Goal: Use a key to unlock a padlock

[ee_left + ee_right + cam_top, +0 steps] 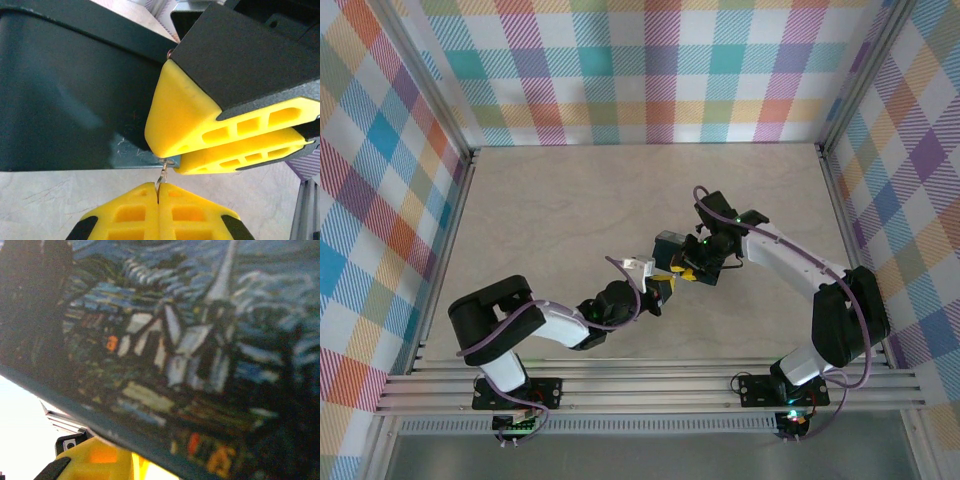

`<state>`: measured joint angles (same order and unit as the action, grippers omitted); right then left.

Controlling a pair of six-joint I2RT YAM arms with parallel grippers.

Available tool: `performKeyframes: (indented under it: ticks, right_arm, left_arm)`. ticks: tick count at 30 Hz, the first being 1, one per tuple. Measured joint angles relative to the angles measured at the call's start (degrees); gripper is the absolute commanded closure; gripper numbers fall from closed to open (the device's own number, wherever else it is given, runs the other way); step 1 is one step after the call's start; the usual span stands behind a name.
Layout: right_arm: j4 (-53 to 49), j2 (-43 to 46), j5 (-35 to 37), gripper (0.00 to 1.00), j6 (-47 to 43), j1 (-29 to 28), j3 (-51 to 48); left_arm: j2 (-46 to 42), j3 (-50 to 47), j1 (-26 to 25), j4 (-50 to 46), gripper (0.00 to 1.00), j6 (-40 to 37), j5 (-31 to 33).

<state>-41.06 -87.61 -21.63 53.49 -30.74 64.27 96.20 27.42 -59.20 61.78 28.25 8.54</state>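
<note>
Locate the dark teal box near the middle of the table, between the two arm tips. In the left wrist view, its plain dark side [75,95] occupies the upper left, with a lighter, scratched patch near its lower edge. In the right wrist view, its broad face [175,340] carries a printed night-sky painting with a village and a steeple.

Find the thin silver metal key [160,179] directly under that lower edge. It stands nearly upright, and its upper end touches the edge.

Check the left gripper [158,192]: its yellow pads are pressed together with the key pinched between them. In the top view, the left gripper [665,290] sits just below and beside the box.

Check the right gripper [170,156]: its two yellow fingers [200,120] lie almost together and clamp the box at its lower corner. In the top view, the right gripper [690,272] meets the box from the right.

Both arms reach inward over the pale marbled table [550,200], which is enclosed by plaid-patterned walls [650,70].
</note>
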Motion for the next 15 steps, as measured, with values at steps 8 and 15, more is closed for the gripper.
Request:
performKeyframes:
  ticks: [8, 15]
  right_arm:
    - [-0.1, 0.0, -0.1, 1.00, 1.2, 0.4, 0.0]
    - [-0.4, 0.0, 0.0, 0.83, 1.5, 0.8, -0.8]
  left_arm:
    - [2.1, 1.0, 0.0, 2.4, 1.00, 0.7, 0.1]
    - [3.4, 1.6, 0.0, 2.8, 1.00, 0.7, -1.5]
